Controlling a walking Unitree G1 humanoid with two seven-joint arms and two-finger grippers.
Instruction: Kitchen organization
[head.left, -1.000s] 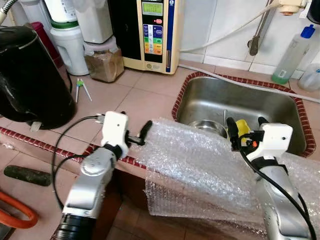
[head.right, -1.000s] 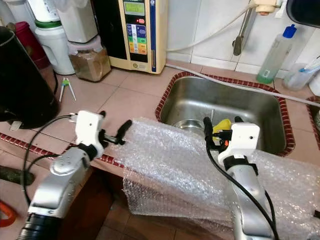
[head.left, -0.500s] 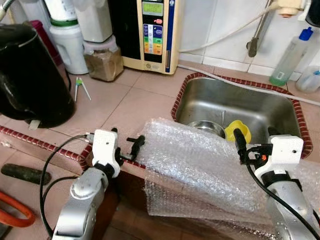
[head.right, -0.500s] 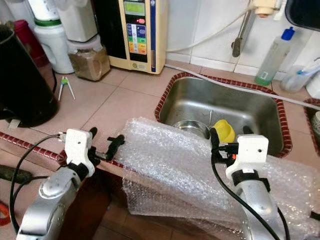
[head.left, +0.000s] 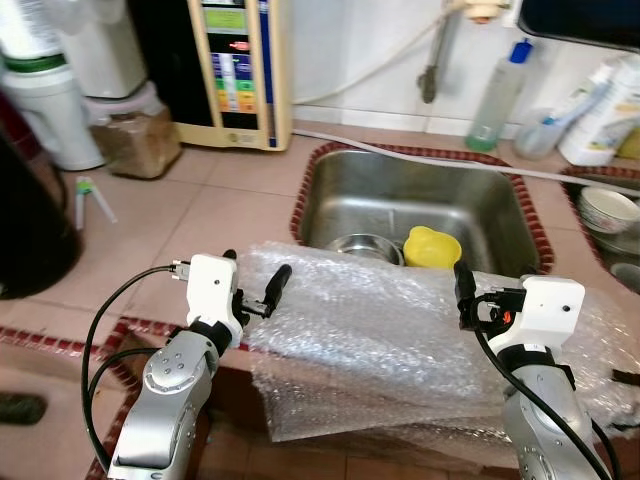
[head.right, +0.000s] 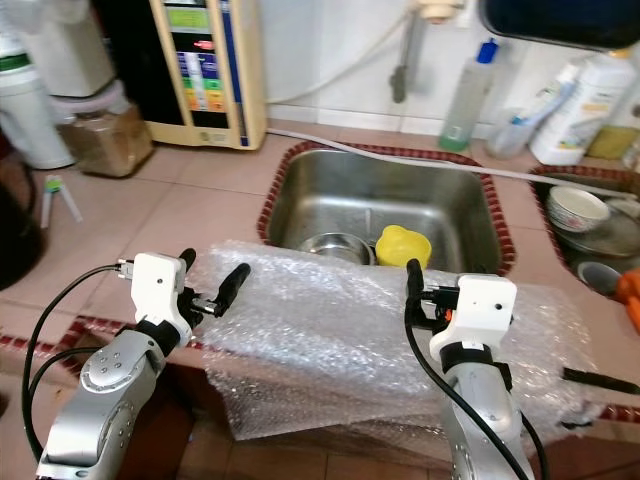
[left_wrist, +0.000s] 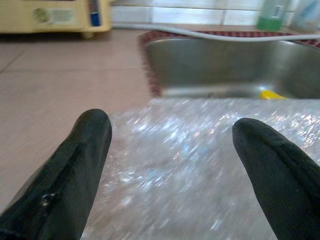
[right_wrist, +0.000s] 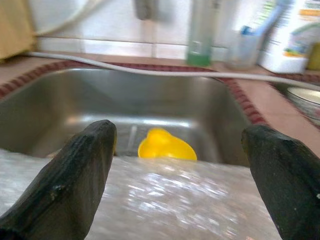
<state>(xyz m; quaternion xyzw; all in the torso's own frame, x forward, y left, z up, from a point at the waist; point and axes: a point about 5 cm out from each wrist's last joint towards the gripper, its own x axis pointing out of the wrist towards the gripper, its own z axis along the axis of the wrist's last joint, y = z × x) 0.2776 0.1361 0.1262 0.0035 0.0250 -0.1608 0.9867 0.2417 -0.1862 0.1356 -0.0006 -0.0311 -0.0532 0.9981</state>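
Bubble wrap (head.left: 390, 330) lies draped over the counter's front edge, just in front of the sink (head.left: 350, 200). The left gripper (left_wrist: 170, 145) hovers at the sheet's end farthest from the sink's middle, fingers spread wide, holding nothing. The right gripper (right_wrist: 180, 160) is above the wrap's sink-side edge, fingers wide apart and empty. Inside the sink sit a yellow cup (head.left: 432, 246) and a steel bowl (head.left: 362, 247) beside it.

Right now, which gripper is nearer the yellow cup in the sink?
Right. The right gripper hovers over the bubble wrap just in front of the yellow cup; the left gripper is at the wrap's far left edge.
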